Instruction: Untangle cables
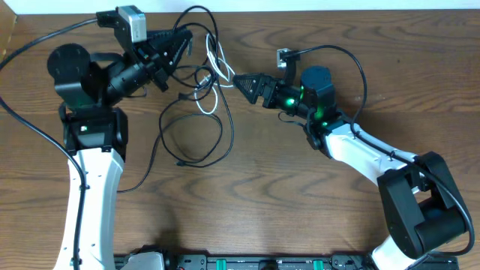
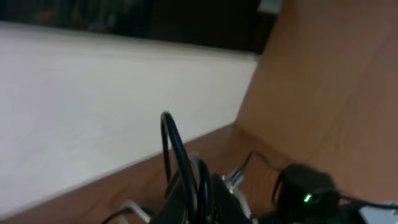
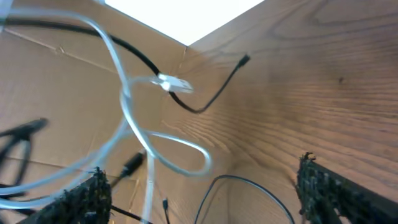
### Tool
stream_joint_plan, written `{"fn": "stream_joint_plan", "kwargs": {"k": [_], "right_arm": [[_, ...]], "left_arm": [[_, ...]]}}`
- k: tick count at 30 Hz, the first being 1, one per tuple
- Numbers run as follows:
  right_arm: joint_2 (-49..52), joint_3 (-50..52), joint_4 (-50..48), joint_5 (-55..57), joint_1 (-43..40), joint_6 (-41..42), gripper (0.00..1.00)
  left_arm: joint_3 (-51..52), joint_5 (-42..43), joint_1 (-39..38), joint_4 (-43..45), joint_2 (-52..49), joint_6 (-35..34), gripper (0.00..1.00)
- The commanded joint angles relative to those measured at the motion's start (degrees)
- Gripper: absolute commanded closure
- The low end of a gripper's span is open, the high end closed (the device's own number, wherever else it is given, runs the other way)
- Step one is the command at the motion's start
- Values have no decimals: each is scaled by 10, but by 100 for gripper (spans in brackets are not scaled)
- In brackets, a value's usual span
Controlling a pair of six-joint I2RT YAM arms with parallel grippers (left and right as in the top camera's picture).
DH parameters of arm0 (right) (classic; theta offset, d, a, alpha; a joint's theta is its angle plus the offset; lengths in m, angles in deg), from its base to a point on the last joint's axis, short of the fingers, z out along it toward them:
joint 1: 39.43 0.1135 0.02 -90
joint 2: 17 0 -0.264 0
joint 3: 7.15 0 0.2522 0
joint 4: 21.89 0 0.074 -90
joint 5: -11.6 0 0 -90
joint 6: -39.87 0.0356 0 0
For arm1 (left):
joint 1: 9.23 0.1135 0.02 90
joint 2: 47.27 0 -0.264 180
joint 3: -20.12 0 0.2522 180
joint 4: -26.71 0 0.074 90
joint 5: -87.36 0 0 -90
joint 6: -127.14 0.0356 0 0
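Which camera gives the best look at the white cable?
Right wrist: the white cable loops large and close, plug end clear. Overhead shows it small and thin. Left wrist shows at most a blurred white bit at the bottom edge.

black cables (image 3: 202,111), white cable (image 3: 129,118) — brown (woodgrain) table (image 1: 300,202)

The desk (image 1: 300,195) is brown wood-grain with a dull, smooth finish, the thin black cable (image 3: 138,57) looks matt and rubbery, the white cable (image 3: 124,87) shinier plastic, and the fingers (image 3: 323,190) of the right gripper (image 3: 199,186) are black with a rough, pitted texture.
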State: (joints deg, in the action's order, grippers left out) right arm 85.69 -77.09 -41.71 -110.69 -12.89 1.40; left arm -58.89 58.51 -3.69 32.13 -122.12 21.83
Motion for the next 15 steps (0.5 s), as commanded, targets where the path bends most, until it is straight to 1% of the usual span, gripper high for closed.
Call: {"fn": "stream_joint_plan", "kwargs": {"k": [1, 6, 8, 10, 11, 12, 13, 14, 15], "right_arm": [[-8, -3, 2, 3, 16, -26, 10], [-8, -3, 2, 3, 24, -29, 11], [-8, -3, 2, 3, 26, -42, 13], [-8, -3, 2, 6, 25, -45, 19], [-8, -3, 2, 7, 23, -45, 25], [-8, -3, 2, 7, 21, -47, 37], [-8, -3, 2, 7, 19, -49, 55], [-8, -3, 2, 6, 17, -49, 80], [-8, -3, 2, 7, 14, -49, 99]], "left_arm": [[-5, 47, -19, 49, 7, -54, 92], [-5, 46, -46, 61, 7, -56, 93], [-5, 46, -55, 61, 7, -56, 92], [-5, 46, -61, 61, 7, -56, 93], [-5, 46, -62, 61, 7, -56, 93], [-5, 46, -62, 61, 7, -56, 93], [-5, 46, -61, 61, 7, -54, 93], [-5, 45, -60, 61, 7, -53, 92], [-5, 44, -56, 61, 7, -51, 92]]}}
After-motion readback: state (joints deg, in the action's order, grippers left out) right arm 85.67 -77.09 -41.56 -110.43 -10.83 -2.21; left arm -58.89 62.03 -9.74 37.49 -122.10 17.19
